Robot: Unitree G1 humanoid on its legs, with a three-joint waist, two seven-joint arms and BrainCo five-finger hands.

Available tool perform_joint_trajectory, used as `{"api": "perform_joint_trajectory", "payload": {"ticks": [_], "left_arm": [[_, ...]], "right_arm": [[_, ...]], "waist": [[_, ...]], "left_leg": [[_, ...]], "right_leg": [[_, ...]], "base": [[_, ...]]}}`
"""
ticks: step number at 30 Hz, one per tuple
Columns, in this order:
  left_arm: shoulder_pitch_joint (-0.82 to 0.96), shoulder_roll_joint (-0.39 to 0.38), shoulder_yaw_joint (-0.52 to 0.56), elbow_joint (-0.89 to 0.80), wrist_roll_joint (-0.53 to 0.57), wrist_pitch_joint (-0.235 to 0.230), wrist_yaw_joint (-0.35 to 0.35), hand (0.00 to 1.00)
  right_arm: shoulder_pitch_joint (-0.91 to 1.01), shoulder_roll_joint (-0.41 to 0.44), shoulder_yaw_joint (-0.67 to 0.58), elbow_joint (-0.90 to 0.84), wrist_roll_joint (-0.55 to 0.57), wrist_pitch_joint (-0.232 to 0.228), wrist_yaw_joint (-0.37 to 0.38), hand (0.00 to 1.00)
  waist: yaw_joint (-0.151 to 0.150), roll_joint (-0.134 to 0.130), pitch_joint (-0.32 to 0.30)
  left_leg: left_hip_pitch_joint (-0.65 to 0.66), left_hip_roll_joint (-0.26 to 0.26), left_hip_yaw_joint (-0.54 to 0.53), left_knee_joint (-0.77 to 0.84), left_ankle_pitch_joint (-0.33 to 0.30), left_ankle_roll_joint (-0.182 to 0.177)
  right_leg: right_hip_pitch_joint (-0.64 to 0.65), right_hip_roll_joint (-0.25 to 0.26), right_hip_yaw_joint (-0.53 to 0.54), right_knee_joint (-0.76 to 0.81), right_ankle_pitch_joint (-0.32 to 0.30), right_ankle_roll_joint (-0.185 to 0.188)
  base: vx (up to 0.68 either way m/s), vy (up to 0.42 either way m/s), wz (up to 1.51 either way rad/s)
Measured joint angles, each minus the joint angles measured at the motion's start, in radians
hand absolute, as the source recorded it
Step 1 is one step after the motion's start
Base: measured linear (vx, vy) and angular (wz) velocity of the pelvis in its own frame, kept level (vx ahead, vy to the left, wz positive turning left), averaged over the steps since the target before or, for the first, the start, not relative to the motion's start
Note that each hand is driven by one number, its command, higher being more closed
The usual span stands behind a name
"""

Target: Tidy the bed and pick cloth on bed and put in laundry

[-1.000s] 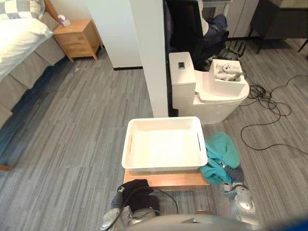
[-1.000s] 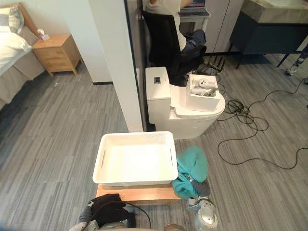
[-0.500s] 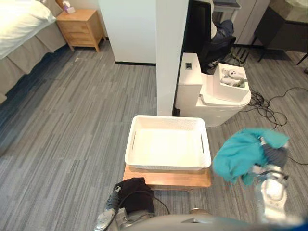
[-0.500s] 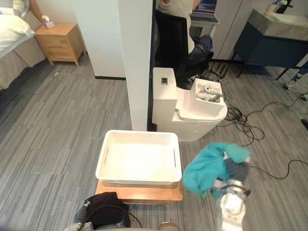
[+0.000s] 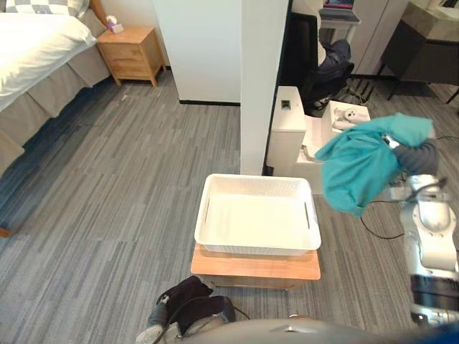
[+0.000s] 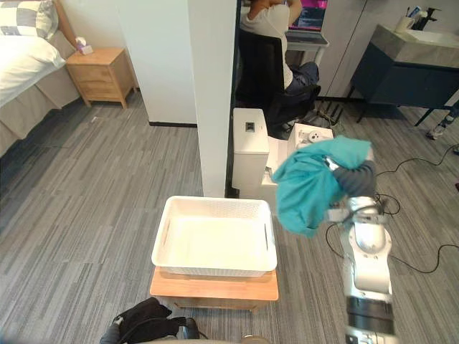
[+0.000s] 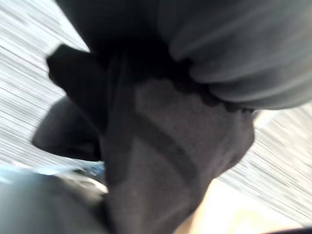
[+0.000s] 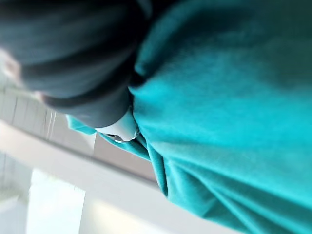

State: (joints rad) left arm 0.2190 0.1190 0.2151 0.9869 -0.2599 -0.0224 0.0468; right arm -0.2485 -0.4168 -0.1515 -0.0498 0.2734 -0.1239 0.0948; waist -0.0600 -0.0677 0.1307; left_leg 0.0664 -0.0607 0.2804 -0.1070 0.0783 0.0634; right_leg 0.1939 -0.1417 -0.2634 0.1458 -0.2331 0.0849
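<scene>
Teal cloth (image 5: 358, 168), lengthwise downward from robot hand (image 5: 418, 155)

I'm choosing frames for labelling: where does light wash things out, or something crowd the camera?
Left eye view: light bleaches the floor of the white laundry basket. Right wrist view: the teal cloth hangs against the camera, in shade. Left wrist view: dark fabric sits close, underlit.
</scene>
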Motion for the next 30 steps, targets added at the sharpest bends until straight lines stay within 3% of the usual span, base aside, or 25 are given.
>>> {"api": "perform_joint_trajectory", "payload": {"ticks": [2, 6, 13, 22, 26, 30], "left_arm": [[-0.005, 0.003, 0.001, 0.013, 0.000, 0.016, 0.005, 1.00], [-0.006, -0.001, 0.002, 0.016, -0.002, 0.034, 0.027, 1.00], [-0.015, -0.012, -0.001, 0.016, -0.004, 0.073, 0.101, 1.00], [-0.036, 0.009, -0.073, 0.016, -0.027, 0.115, 0.202, 1.00], [-0.047, 0.018, -0.121, 0.014, -0.036, 0.146, 0.255, 1.00], [-0.054, 0.032, -0.164, 0.012, -0.036, 0.176, 0.302, 1.00]], "right_arm": [[-0.082, 0.000, 0.055, 0.038, 0.032, 0.065, 0.017, 1.00], [-0.159, 0.005, 0.109, 0.095, 0.037, 0.124, 0.021, 1.00], [-0.185, 0.054, 0.178, 0.184, 0.041, 0.187, 0.010, 1.00], [-0.048, 0.167, 0.249, 0.283, 0.057, 0.192, -0.021, 1.00], [0.026, 0.188, 0.293, 0.356, 0.056, 0.175, -0.021, 1.00], [0.077, 0.242, 0.350, 0.435, 0.054, 0.150, -0.031, 1.00]], "waist": [[0.002, -0.002, 0.001], [0.024, -0.004, 0.004], [0.021, -0.004, 0.012], [0.020, -0.010, 0.037], [0.021, 0.001, 0.046], [0.020, -0.001, 0.053]], "left_leg": [[0.009, -0.003, -0.023, 0.000, 0.000, 0.001], [0.018, -0.005, -0.043, -0.001, -0.009, -0.008], [0.015, -0.007, -0.064, -0.001, -0.012, -0.002], [0.016, -0.005, -0.065, -0.001, -0.014, -0.001], [0.020, 0.019, -0.069, -0.001, -0.017, -0.005], [0.021, 0.021, -0.068, -0.001, -0.018, -0.004]], "right_leg": [[0.022, 0.001, -0.001, -0.002, 0.005, -0.008], [0.038, 0.005, -0.008, -0.008, 0.008, -0.012], [0.059, 0.010, -0.017, -0.027, 0.017, -0.018], [0.059, 0.013, -0.017, -0.026, 0.025, -0.014], [0.059, 0.036, -0.011, -0.025, 0.069, -0.024], [0.057, 0.037, 0.001, -0.023, 0.073, -0.024]], "base": [[0.04, -0.002, 0.29], [-0.01, -0.007, 0.19], [-0.01, -0.008, 0.10], [0.00, -0.002, 0.00], [0.00, 0.000, 0.00], [0.00, 0.000, 0.00]]}}
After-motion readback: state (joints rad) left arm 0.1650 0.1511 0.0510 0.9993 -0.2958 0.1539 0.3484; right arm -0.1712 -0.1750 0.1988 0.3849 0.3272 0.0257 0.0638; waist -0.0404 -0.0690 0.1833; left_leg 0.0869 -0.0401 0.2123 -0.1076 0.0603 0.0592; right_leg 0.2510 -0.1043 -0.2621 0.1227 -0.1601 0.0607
